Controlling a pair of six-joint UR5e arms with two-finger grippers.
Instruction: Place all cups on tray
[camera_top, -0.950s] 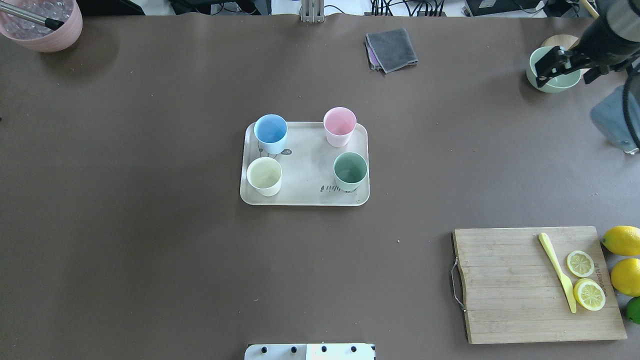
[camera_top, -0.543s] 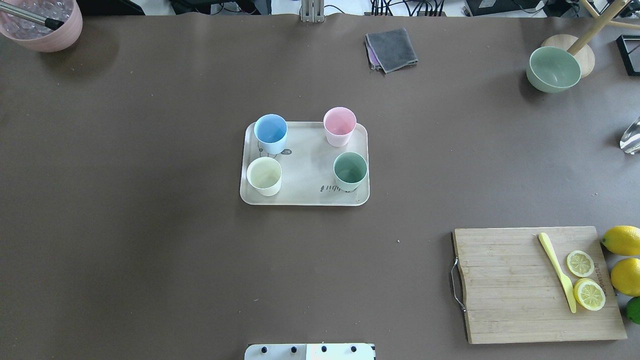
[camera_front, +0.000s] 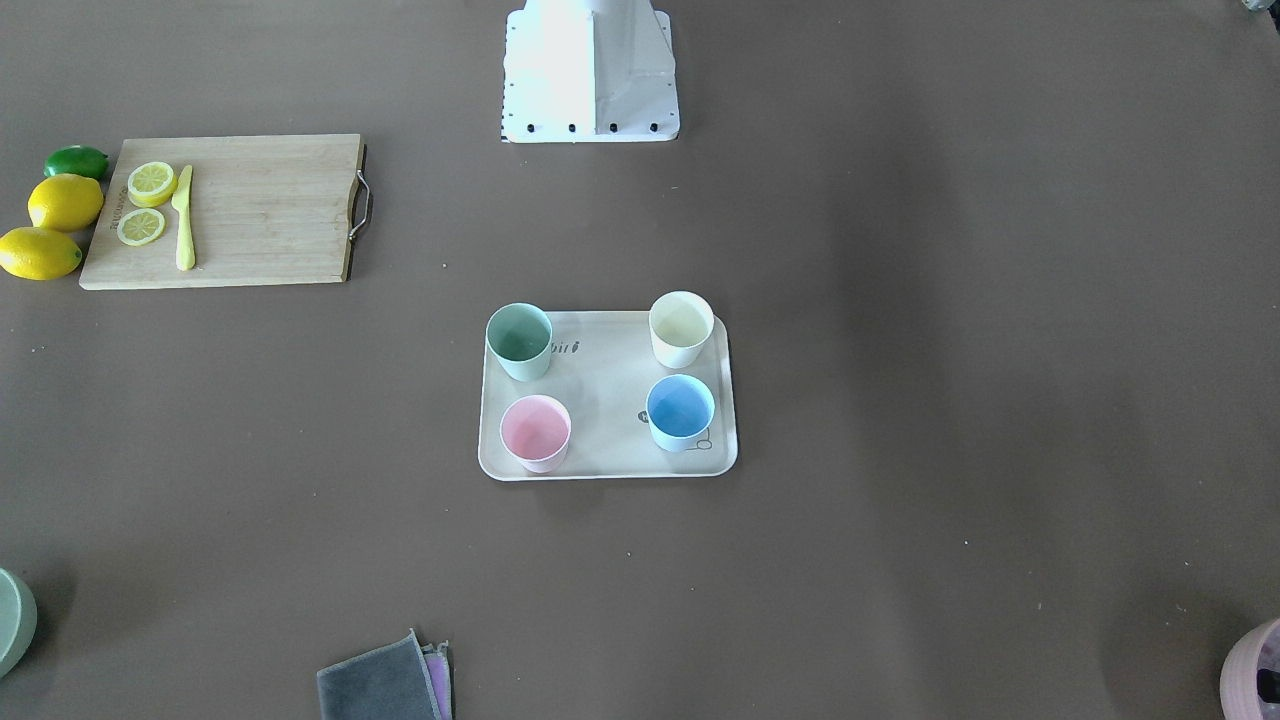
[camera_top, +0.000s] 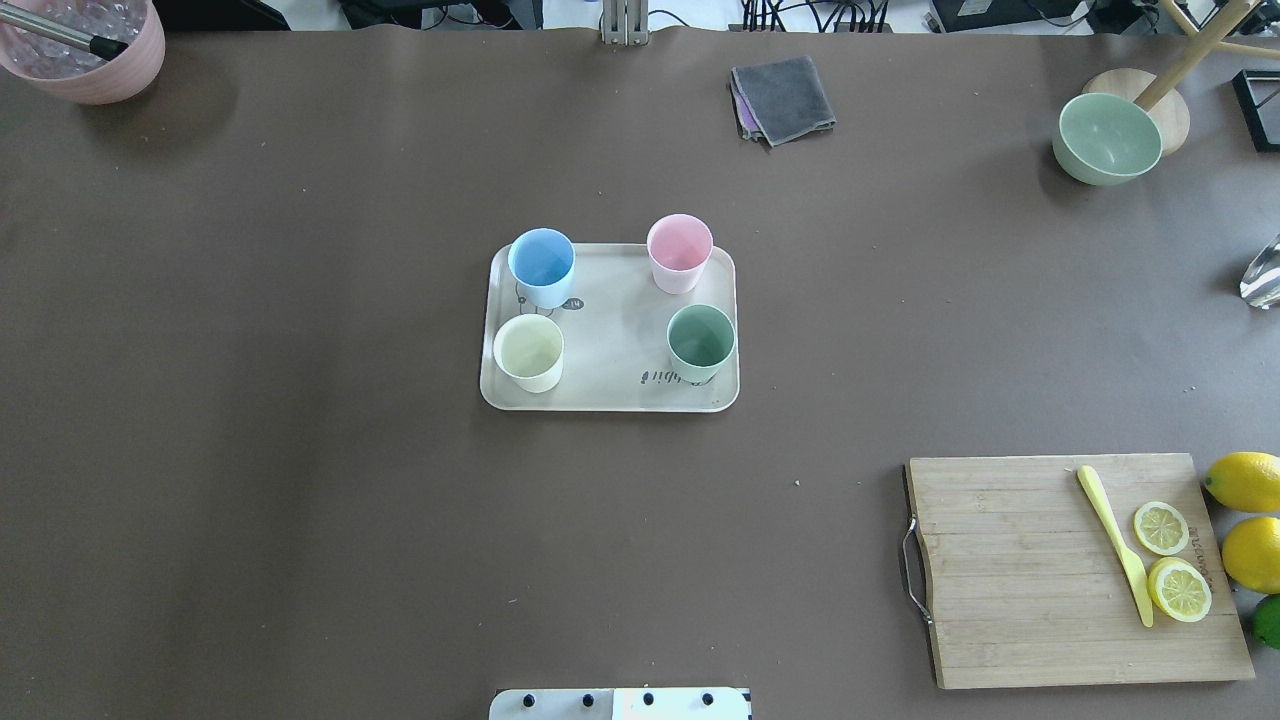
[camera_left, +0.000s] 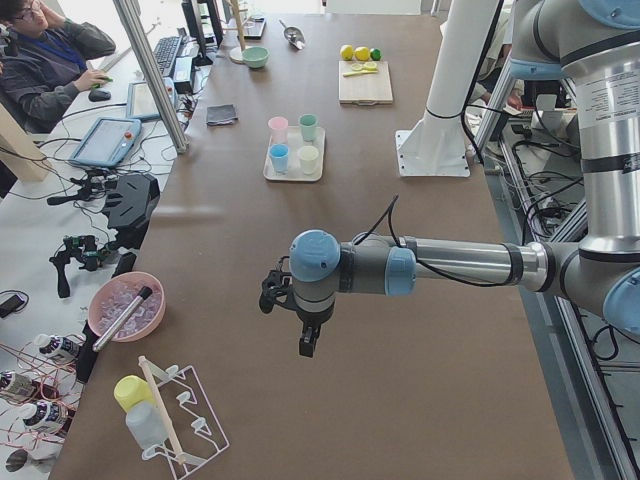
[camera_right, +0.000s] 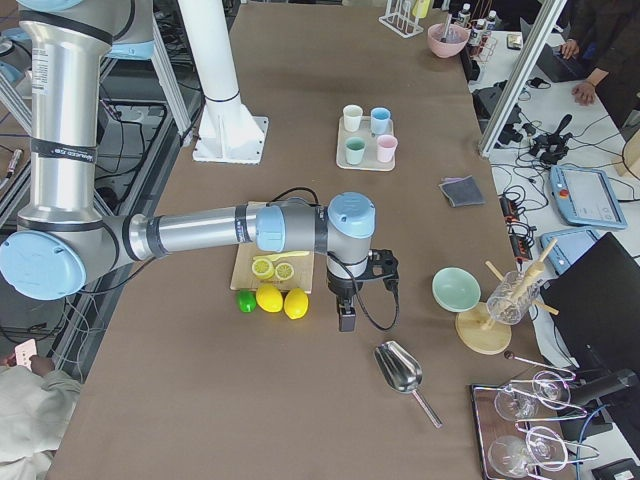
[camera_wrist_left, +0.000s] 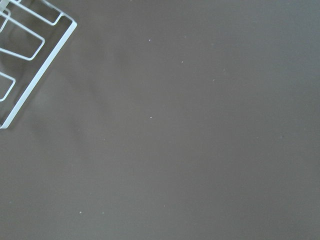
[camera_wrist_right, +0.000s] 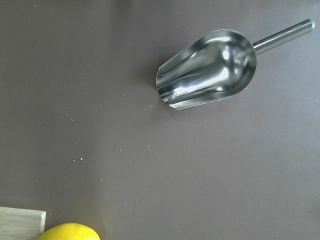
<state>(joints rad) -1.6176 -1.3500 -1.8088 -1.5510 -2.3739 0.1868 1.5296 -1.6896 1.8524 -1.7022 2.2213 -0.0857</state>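
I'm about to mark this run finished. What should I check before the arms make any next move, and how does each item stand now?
1. All four on the tray, namely blue cup, pink cup, cream cup and green cup: ok.
2. Every cup upright: ok.
3. Cups apart from one another: ok.
4. Left gripper well away from the tray: ok.
5. Right gripper well away from the tray: ok.
6. Whether either gripper is open or shut: cannot tell, side views only.

A wooden cutting board (camera_top: 1030, 600) carries two lemon slices (camera_top: 1161, 527) and a yellow knife (camera_top: 1114, 543) (lemons (camera_top: 1243, 480) just beside).
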